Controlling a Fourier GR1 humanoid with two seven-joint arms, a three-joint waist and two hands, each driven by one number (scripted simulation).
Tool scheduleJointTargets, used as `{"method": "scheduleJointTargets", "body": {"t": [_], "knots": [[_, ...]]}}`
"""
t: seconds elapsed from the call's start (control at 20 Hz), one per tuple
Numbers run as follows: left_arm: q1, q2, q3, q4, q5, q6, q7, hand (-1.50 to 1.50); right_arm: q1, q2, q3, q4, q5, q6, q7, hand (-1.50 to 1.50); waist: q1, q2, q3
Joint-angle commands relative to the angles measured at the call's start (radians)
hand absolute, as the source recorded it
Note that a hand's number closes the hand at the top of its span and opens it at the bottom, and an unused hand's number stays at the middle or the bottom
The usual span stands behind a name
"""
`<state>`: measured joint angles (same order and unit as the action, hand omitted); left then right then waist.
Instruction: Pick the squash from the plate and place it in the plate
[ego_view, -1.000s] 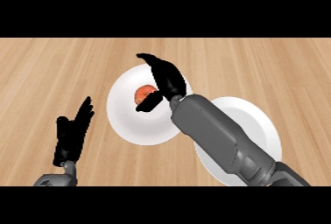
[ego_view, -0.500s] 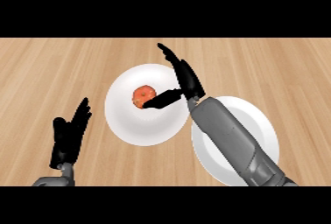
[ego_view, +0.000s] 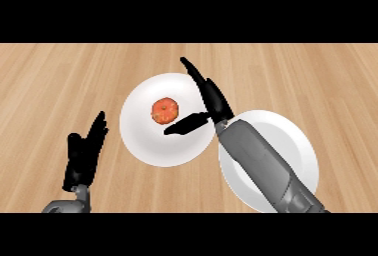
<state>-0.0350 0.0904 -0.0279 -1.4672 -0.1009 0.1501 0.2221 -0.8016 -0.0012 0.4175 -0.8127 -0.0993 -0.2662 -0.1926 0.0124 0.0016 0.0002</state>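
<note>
here the squash (ego_view: 165, 110) lies on the left plate (ego_view: 148, 145), just beside the right hand (ego_view: 212, 102), whose straight fingers (ego_view: 193, 75) hold nothing.

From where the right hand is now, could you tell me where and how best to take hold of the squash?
Grip the squash across its round body, probably from its right side. It lies alone on the left plate, small and rounded, and the open right hand is just beside it, thumb low and fingers above.
</note>
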Motion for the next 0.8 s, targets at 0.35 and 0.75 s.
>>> {"method": "scheduleJointTargets", "body": {"t": [0.35, 0.75], "knots": [[-0.036, 0.037, 0.057, 0.036, 0.029, -0.055, -0.024, 0.0, -0.049, 0.001, 0.027, 0.137, 0.024, -0.084, -0.01, -1.5, -0.001, 0.001, 0.0], [0.006, 0.009, 0.028, -0.02, 0.006, -0.045, 0.007, 0.0, -0.025, 0.001, -0.037, 0.198, 0.079, -0.091, -0.067, -1.5, -0.003, 0.0, 0.0]]}}
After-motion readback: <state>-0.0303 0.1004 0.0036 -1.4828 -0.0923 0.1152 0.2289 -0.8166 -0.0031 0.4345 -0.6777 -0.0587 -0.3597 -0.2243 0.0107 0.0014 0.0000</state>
